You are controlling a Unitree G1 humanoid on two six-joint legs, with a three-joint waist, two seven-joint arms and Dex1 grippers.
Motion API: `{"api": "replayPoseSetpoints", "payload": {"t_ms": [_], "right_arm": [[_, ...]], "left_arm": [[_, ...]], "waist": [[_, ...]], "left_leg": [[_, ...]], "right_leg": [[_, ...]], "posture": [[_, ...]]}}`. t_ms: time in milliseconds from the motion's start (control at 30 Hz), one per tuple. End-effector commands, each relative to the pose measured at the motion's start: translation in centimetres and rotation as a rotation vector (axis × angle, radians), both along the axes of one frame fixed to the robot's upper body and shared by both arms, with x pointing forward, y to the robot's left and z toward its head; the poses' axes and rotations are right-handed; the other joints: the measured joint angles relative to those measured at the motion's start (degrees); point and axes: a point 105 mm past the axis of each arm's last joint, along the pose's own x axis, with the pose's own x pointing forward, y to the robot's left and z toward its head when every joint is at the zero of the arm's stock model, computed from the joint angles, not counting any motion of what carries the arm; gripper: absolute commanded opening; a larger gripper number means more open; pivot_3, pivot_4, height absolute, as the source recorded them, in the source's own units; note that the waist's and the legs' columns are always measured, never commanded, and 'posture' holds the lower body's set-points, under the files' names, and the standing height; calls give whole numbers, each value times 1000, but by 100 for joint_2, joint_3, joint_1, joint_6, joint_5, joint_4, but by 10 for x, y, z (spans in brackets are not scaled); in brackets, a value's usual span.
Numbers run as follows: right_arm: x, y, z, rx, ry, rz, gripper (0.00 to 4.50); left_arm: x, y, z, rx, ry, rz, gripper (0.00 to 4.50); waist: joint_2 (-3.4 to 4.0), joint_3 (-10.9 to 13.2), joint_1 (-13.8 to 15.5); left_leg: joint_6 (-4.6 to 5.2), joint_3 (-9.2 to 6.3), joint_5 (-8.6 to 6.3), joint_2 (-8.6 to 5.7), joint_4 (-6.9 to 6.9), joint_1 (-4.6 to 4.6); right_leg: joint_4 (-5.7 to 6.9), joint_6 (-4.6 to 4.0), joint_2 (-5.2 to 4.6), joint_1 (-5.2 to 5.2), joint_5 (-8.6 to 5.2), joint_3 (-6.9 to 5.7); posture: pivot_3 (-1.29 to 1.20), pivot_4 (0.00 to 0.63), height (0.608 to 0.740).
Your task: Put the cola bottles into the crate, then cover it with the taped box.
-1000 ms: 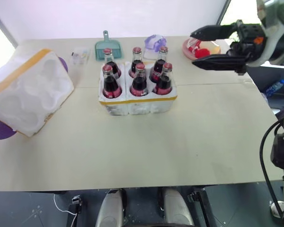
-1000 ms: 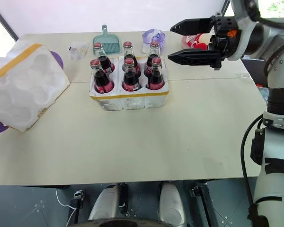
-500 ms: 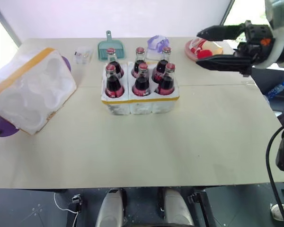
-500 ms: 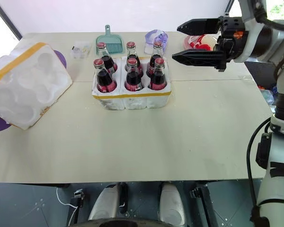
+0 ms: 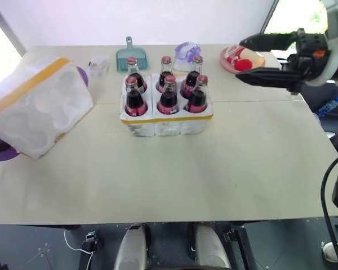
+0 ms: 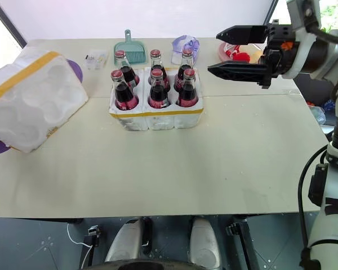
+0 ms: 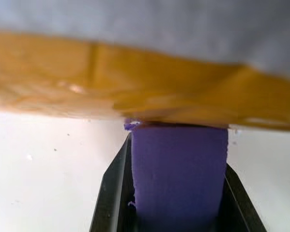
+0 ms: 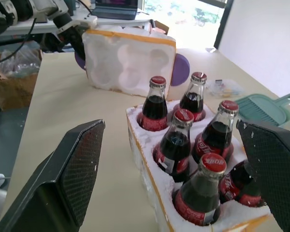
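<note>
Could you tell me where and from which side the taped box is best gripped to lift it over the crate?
Grip the taped box by a purple tab sticking out from its end, as my left pincer does now. It is wide, lies tilted on its side at the table's left end with its hollows facing the crate, and looks too broad for one pincer's span.

1. Across my table (image 5: pixel 174 180), near the far edge, a teal dustpan (image 5: pixel 128 56) lies with its handle pointing away from me.
2. Left of it I see a small clear plastic box (image 5: pixel 98 64).
3. Right of the dustpan sits a pale purple, translucent item (image 5: pixel 185 52); I cannot tell what it is.
4. Further right, a pink plate (image 5: pixel 232 58) holds red and yellow pieces.
5. A purple tab of the taped box is in my left pincer at my far left.
</note>
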Motion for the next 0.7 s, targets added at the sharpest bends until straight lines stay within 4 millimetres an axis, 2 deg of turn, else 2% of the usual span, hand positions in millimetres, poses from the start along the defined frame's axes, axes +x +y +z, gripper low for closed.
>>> {"api": "replayPoseSetpoints", "payload": {"t_ms": [33, 167, 300, 400, 500, 600, 700], "right_arm": [[-11, -5, 10, 4, -20, -2, 4500], [-6, -15, 5, 7, -35, -82, 4500], [-8, -17, 1, 16, -21, -95, 4500], [-11, -17, -3, 29, -11, -103, 4500], [-11, -19, -6, 43, -3, -121, 4500], [-11, -22, -10, 44, 2, -149, 4500], [-13, -27, -13, 59, 19, -178, 4500]], "left_arm": [[1, 7, 21, 60, -83, 14, 793], [32, -4, 85, 196, -450, -34, 793], [46, -26, 114, 333, -601, -144, 793], [64, -63, 139, 447, -780, -267, 793], [77, -103, 151, 613, -897, -405, 793], [89, -143, 158, 629, -1011, -480, 793], [97, -178, 158, 722, -1084, -554, 793]], "waist": [[0, 0, -1], [-23, 3, 23], [-23, 2, 13], [-21, 2, 27], [-22, 2, 19], [-22, 2, 20], [-22, 2, 18]], "left_leg": [[0, 0, 0, 0, 0, 0], [0, -3, 0, 0, 1, -2], [0, -4, 0, -2, 8, -4], [0, -5, 0, -2, 6, -2], [-1, -5, 1, -2, 12, -3], [-1, -4, 0, -3, 13, -4], [0, -5, 0, -3, 13, -3]], "right_leg": [[0, 0, 0, 0, 0, 0], [0, 0, 0, -1, 0, -2], [-1, 1, -5, 4, 0, -2], [0, 0, -5, 4, 0, -3], [2, 0, -4, 4, 0, -3], [6, 1, -5, 5, 1, -2], [9, 1, -4, 5, 1, -2]], "posture": [[0, 150, 736], [0, 150, 736], [0, 150, 736], [0, 150, 736], [0, 150, 736], [0, 150, 736], [0, 150, 736]]}}
